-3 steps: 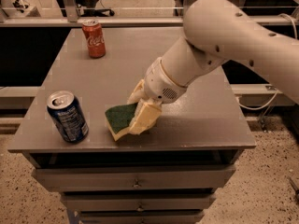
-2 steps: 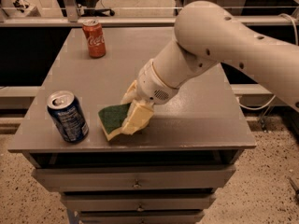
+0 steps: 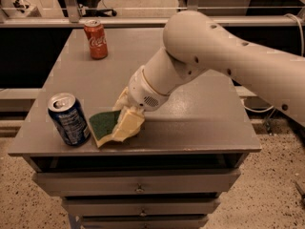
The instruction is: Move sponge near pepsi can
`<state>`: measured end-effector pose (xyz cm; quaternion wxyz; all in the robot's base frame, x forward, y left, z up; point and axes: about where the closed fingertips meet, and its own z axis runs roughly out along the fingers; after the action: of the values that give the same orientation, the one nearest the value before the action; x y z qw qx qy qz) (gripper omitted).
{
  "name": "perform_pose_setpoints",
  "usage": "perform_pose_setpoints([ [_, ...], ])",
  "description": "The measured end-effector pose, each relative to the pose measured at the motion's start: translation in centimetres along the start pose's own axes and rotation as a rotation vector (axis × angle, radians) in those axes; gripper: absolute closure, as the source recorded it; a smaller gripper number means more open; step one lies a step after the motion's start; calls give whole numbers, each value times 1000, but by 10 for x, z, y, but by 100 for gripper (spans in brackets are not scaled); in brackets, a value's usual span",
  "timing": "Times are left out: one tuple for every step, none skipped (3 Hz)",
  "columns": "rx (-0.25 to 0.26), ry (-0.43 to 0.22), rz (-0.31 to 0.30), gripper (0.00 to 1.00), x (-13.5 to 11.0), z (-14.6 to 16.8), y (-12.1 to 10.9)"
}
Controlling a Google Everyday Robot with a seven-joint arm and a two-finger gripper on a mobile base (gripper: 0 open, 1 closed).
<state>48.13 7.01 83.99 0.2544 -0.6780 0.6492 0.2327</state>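
The pepsi can [image 3: 68,119], dark blue with a silver top, stands upright near the front left corner of the grey table [image 3: 200,123]. The sponge [image 3: 104,126], green on top with a pale yellow base, lies just right of the can, close to it but apart. My gripper [image 3: 125,119] is at the sponge's right end with its pale fingers [image 3: 128,124] opening at the sponge. The white arm reaches in from the upper right and hides the right part of the sponge.
A red Coca-Cola can [image 3: 96,39] stands upright at the table's back left. The table's front edge [image 3: 133,151] runs just below the sponge, with drawers [image 3: 138,182] underneath. A railing and chairs lie behind the table.
My gripper has carried the sponge to the left, toward the pepsi can. The gap between sponge and can has shrunk. Both cans have stayed in place.
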Motion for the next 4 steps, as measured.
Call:
perform_pose_setpoints([
  [-8,-16,7,59,-9,9,1],
  [-11,-29,7,36,-17,16,1],
  [0,-33,6,12,-20,17,-4],
  [15,-35,6,0,-20,14,-9],
])
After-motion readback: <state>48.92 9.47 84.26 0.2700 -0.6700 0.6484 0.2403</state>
